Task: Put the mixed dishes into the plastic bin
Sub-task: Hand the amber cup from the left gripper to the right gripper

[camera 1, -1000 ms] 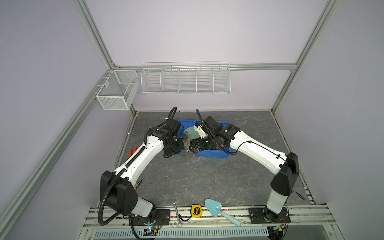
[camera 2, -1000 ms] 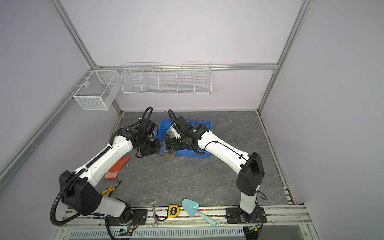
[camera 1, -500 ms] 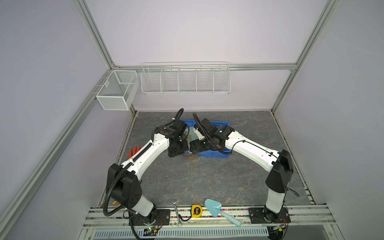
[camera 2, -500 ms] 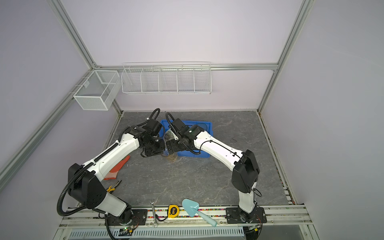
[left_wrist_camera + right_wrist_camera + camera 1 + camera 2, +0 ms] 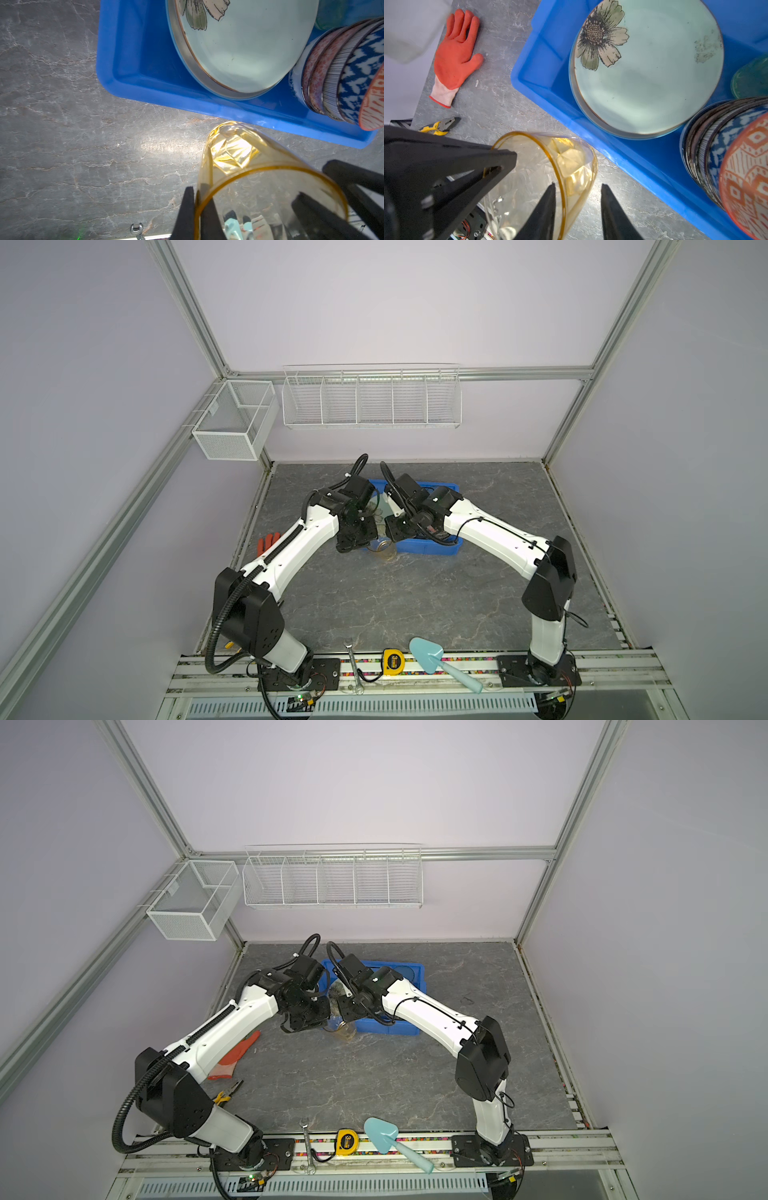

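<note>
**Desk:** Our left tool (image 5: 197, 199) is clamped on the rim wall of the amber cup (image 5: 239, 149). The right tool (image 5: 578, 185) is part-open astride the opposite rim, with no grip we can see. The cup hangs tilted at 7 o'clock of the blue bin (image 5: 542, 68), outside it.

**Editor:** We judge it light, slick and breakable, so pinch the rim gently. The bin wall, green plate (image 5: 654, 83) and bowl stack (image 5: 716, 145) crowd the drop. The orange glove (image 5: 454, 56) lies apart at 9 o'clock.

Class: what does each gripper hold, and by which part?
Left gripper pinches the amber cup by its rim; right gripper, open, straddles the opposite rim.
</note>
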Robot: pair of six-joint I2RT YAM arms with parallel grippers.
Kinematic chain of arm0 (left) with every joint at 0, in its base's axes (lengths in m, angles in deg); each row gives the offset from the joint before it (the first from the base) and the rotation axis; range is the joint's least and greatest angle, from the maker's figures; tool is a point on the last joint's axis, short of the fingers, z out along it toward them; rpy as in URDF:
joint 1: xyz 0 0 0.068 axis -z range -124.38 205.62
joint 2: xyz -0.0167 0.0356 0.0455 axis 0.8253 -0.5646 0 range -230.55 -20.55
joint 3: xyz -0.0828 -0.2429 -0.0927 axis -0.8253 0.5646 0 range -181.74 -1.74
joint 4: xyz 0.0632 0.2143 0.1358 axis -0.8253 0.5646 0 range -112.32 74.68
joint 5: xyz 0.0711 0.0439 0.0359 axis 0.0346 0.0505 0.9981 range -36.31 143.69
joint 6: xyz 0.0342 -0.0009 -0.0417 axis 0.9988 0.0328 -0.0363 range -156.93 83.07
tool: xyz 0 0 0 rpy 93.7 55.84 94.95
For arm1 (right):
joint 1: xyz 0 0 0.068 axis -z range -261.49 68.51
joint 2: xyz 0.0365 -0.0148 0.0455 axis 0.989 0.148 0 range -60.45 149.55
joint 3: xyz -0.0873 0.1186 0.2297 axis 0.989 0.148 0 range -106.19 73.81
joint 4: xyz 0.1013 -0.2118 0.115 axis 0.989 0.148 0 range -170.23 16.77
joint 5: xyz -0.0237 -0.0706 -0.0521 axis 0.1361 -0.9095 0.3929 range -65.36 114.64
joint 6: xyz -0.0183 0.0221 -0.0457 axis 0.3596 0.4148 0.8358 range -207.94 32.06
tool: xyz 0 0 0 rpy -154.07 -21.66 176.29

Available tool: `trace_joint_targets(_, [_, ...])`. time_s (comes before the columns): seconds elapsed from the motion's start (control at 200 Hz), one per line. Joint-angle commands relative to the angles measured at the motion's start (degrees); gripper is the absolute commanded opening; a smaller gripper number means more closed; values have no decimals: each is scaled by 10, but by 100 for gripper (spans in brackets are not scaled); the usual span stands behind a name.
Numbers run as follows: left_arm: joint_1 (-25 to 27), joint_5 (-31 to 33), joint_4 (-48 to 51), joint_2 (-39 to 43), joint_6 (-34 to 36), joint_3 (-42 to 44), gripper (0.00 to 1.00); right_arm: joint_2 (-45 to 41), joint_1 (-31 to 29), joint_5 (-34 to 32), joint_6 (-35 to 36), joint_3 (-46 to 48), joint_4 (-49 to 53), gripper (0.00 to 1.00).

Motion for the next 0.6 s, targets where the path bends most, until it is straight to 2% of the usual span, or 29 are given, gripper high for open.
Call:
trace_joint_targets(0.0, [2,3,9,3,-8,-20,0,17,-4,-14,7,-11,20,32])
trace_joint_targets(0.385, [2,-3,3,6,-18,-31,0,25,-4,-16,9,-11,23,11])
trace_joint_targets(0.595, [2,-8,-2,10,-23,-40,5,24,-4,-17,8,-9,21,7])
